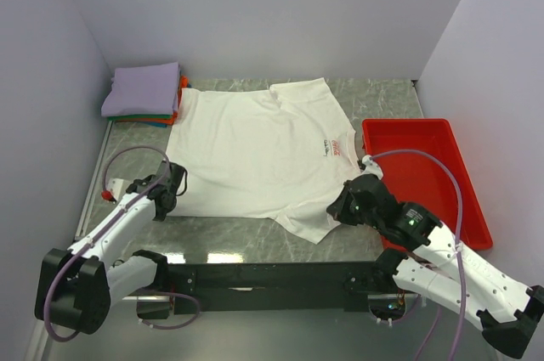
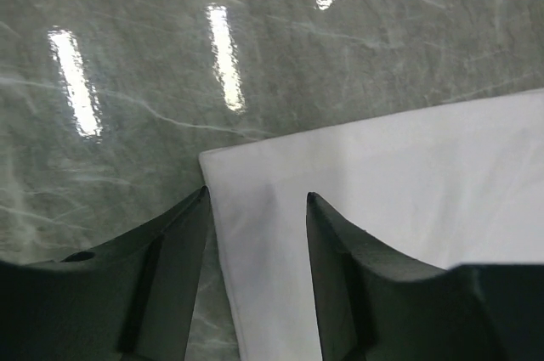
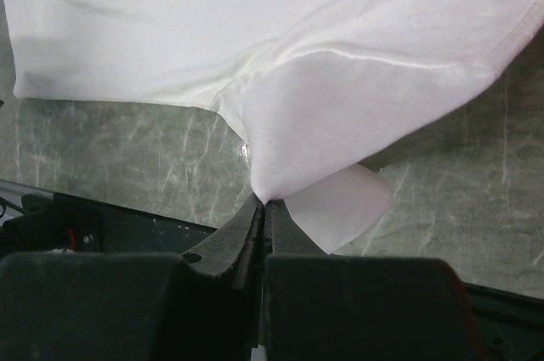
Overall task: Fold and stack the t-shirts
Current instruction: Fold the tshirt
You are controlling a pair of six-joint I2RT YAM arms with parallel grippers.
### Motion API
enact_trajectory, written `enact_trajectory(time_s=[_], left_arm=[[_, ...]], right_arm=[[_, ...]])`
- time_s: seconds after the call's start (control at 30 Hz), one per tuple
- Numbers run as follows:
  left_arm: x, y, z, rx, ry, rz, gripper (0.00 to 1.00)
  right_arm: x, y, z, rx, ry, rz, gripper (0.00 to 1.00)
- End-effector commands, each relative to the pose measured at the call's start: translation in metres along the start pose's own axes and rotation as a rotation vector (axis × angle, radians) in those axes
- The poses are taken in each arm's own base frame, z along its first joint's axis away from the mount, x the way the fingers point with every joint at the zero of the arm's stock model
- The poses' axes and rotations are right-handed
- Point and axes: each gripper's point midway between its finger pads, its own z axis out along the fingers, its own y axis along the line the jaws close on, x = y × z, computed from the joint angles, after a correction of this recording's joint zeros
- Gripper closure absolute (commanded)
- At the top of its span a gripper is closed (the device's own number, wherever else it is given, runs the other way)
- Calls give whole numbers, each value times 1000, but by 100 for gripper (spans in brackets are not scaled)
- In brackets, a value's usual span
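A white t-shirt point(image 1: 255, 144) with a small red chest logo lies spread flat across the middle of the table. My left gripper point(image 1: 174, 184) is at its near left hem corner. In the left wrist view the left gripper point(image 2: 257, 195) is open, and the shirt corner point(image 2: 382, 183) lies flat on the table between its fingers. My right gripper point(image 1: 340, 206) is at the near right sleeve. Seen from the right wrist, that gripper point(image 3: 266, 201) is shut on a pinched fold of the white shirt point(image 3: 255, 38). Folded t-shirts point(image 1: 143, 89) are stacked at the back left, lavender on top.
A red plastic tray point(image 1: 459, 195) sits at the right side of the table, beside my right arm. White walls close the table in at the back and both sides. A black rail runs along the near edge between the arm bases.
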Motion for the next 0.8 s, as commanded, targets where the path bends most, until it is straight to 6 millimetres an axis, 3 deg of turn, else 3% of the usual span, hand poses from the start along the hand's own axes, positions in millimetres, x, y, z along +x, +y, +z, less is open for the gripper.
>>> enact_trajectory(time_s=[0.0,0.5,0.77], left_arm=[[-15,5,-1,-44,-47,-14,46],[-4,-1,16,-24,55,113,52],[8,9,20,-81,98,106,57]], right_arm=[[-8,10,9,-44,-33,-18,100],[-17,-4,38,-17,-50,-89,100],[-18,-12,47,-2,-28,-110,100]])
